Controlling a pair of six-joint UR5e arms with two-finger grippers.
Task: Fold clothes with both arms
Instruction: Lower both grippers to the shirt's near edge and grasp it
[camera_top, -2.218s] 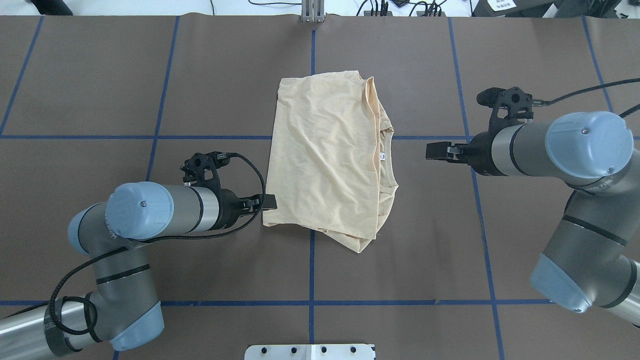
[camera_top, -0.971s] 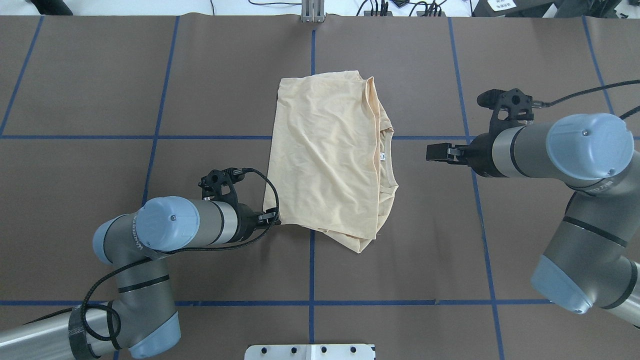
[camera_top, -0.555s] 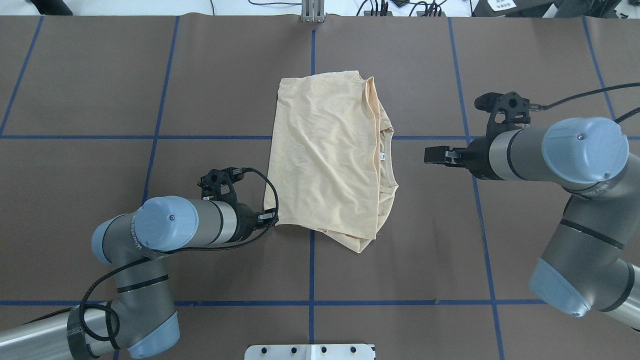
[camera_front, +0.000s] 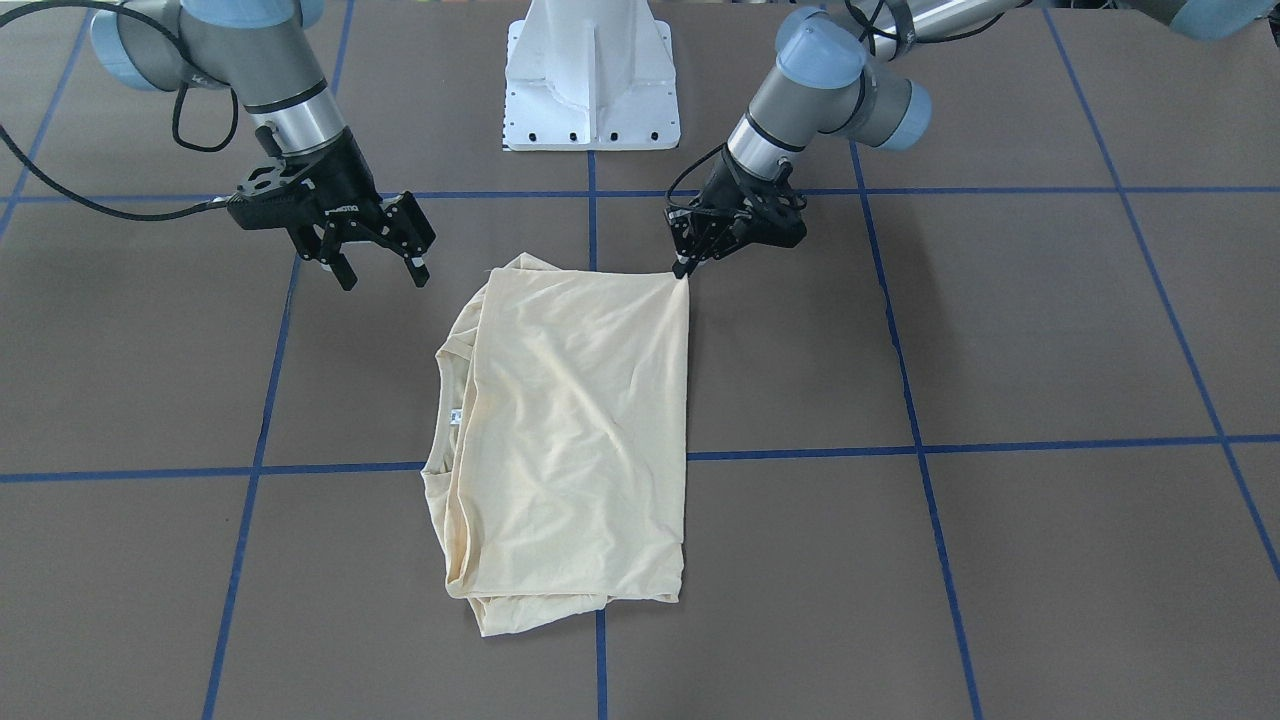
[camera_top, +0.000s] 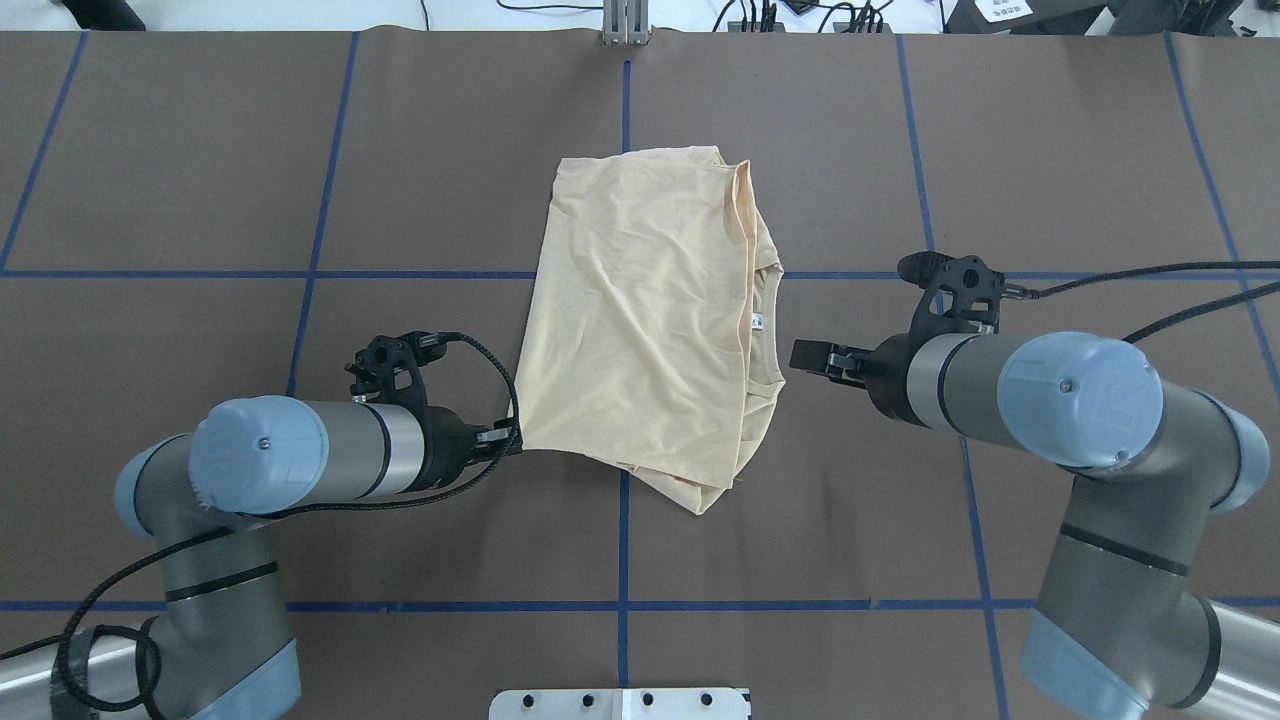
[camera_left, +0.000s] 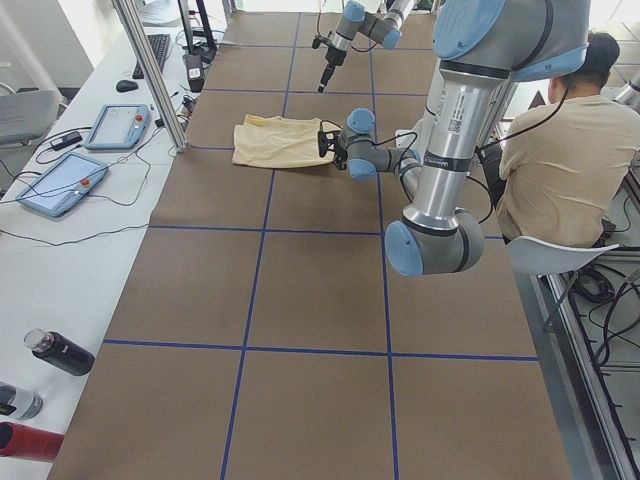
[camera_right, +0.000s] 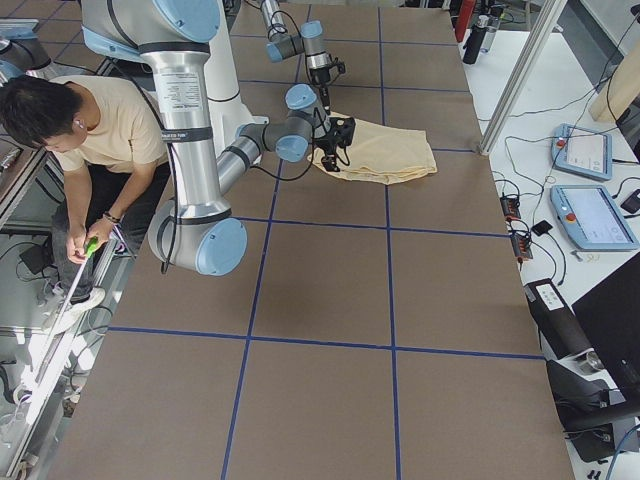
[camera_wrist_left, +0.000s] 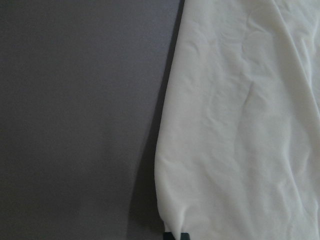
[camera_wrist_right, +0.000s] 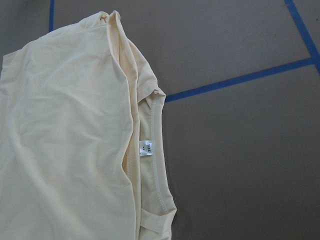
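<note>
We see a brown table (camera_top: 200, 150) marked with blue tape lines (camera_top: 622, 540), and on its middle, across a crossing of those lines, lies the folded cream T-shirt (camera_top: 640, 310), flat and lightly creased, with its neck opening turned toward the robot's right side. The left arm (camera_top: 330, 465) reaches in low from the near left and the right arm (camera_top: 1000, 395) from the near right, each ending close to the garment. The left gripper (camera_front: 684, 268) has its fingers pressed together on the shirt's near left corner, pinching the cloth (the left wrist view shows only a dark fingertip at the fabric's lower edge). The right gripper (camera_front: 381, 276) hangs above the table just beside the collar side, apart from the cloth, its two fingers spread wide and gripping nothing. Inside the neckline we make out a small white neck label (camera_wrist_right: 146, 148).
</note>
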